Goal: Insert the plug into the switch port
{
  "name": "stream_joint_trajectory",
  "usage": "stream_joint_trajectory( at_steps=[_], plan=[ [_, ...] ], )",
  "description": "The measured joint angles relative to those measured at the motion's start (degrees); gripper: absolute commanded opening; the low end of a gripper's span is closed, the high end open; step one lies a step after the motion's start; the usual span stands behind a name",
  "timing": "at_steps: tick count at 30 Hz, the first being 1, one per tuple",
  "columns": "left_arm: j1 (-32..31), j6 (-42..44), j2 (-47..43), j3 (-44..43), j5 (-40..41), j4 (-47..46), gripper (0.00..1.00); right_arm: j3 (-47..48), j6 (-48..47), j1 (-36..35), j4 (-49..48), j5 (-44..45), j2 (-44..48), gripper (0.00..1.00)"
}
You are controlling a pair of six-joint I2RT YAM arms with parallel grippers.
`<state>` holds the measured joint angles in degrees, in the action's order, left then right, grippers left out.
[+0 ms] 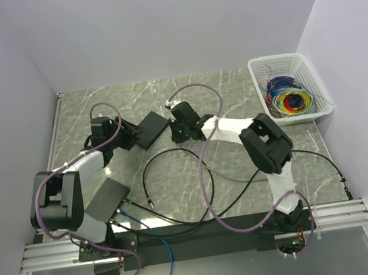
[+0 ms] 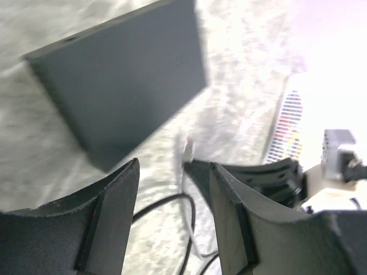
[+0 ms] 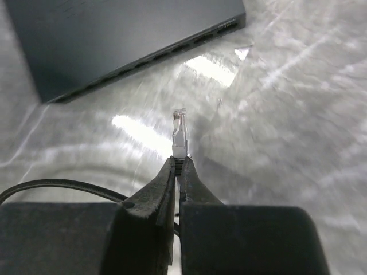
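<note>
The switch (image 1: 151, 129) is a flat black box lying on the marble table. In the right wrist view its port row (image 3: 172, 54) faces the plug across a short gap. My right gripper (image 3: 179, 163) is shut on the rear of the clear plug (image 3: 179, 133), which points at the switch (image 3: 114, 40). Its grey cable (image 3: 57, 186) trails off to the right in the top view. In the top view the right gripper (image 1: 180, 132) sits just right of the switch. My left gripper (image 2: 175, 166) stands open and empty just short of the switch (image 2: 120, 80), to its left in the top view (image 1: 128, 135). The plug (image 2: 188, 150) shows beyond it.
A white basket (image 1: 257, 73) of coloured wires stands at the back right. A second dark flat box (image 1: 107, 198) lies near the left arm's base. Black cable (image 1: 176, 179) loops over the middle of the table, and a blue cable (image 1: 161, 249) hangs over the near edge.
</note>
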<state>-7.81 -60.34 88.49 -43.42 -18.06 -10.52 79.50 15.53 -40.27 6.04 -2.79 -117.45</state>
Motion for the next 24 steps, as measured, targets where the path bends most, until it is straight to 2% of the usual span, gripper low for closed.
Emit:
stream_joint_trajectory(
  at_steps=[4, 10, 24],
  plan=[
    [-0.52, 0.55, -3.58, -2.34, -0.13, 0.92, 0.56, -4.85, -0.46, -0.04, -3.67, -0.9, 6.91, 0.0],
    [-2.78, 1.03, -6.64, -4.9, -0.35, 0.87, 0.55, -7.04, -0.5, -0.15, -8.59, -3.89, 14.29, 0.0],
    [-9.57, 2.12, -6.88, -6.71, -1.2, -1.05, 0.53, -7.82, -0.04, -0.31, -10.99, -7.87, 16.55, 0.0]
  ],
)
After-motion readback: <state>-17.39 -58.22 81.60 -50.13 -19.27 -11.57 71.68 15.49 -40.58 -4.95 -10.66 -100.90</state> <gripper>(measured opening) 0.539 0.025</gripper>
